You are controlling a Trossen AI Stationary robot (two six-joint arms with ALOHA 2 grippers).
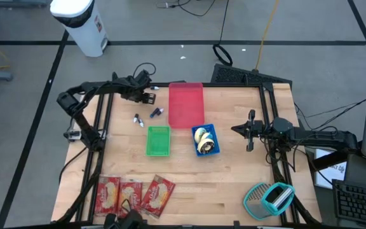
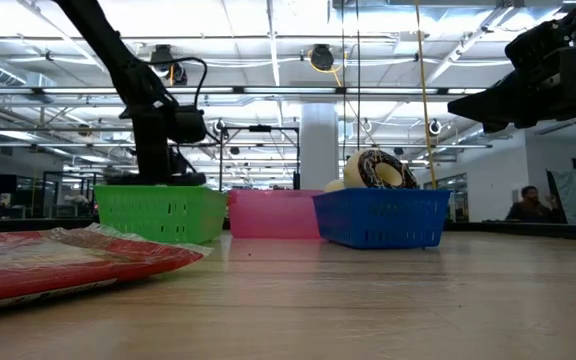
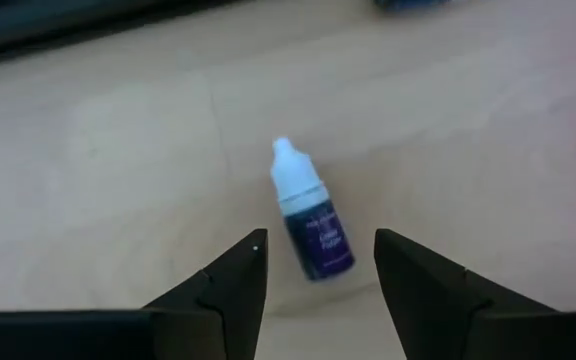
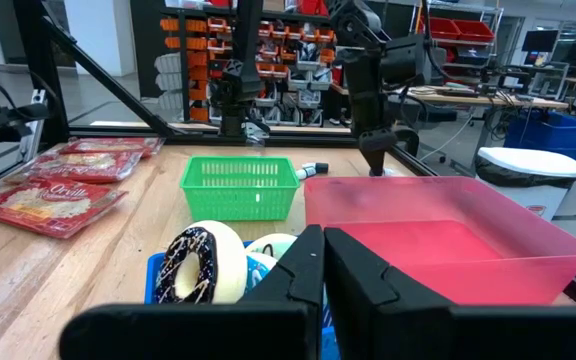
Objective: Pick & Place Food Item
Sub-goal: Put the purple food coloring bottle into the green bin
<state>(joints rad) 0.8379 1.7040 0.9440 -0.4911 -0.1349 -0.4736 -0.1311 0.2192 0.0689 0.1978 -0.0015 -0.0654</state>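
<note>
Three donuts (image 1: 202, 138) fill blue basket (image 1: 212, 132).

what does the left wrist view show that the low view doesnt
Only the left wrist view: a small dropper bottle with a white cap lying on the wood, just ahead of the left gripper's open fingers.
Only the low view: green basket, pink basket, blue basket holding donuts, and a red snack packet.
Both: the wooden table.

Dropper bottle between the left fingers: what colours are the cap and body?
The dropper bottle has a white cap and a dark blue-purple body, clearest in the left wrist view.
</note>
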